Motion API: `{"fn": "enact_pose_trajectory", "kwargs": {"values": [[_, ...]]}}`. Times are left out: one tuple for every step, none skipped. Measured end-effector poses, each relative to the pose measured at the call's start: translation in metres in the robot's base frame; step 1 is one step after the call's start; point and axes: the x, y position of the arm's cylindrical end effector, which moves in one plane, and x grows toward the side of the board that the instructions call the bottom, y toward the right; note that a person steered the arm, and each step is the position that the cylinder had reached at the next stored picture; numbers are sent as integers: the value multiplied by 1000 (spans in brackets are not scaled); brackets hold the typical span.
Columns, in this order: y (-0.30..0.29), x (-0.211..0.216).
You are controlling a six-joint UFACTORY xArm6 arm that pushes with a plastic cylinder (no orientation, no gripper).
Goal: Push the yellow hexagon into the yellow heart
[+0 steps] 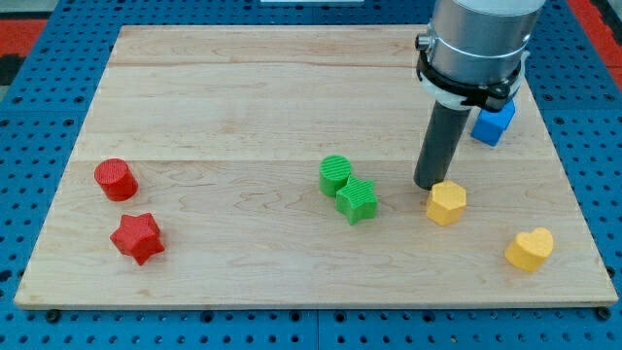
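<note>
The yellow hexagon (447,203) lies on the wooden board at the view's right of centre. The yellow heart (530,249) lies further to the lower right, near the board's right edge, apart from the hexagon. My tip (426,186) rests on the board just to the upper left of the yellow hexagon, touching or nearly touching its edge. The arm's grey body rises above it at the view's top right.
A green cylinder (334,174) and a green star (358,200) touch each other left of my tip. A red cylinder (116,179) and a red star (136,237) lie at the left. A blue block (494,122) sits behind the arm.
</note>
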Motion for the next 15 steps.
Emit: {"fn": "enact_pose_trajectory", "kwargs": {"values": [[-19, 4], [-5, 17], [16, 37], [13, 41], [-3, 55], [12, 70], [15, 70], [27, 66], [42, 63], [63, 62], [45, 62], [21, 58], [20, 30], [23, 13], [47, 5]]}}
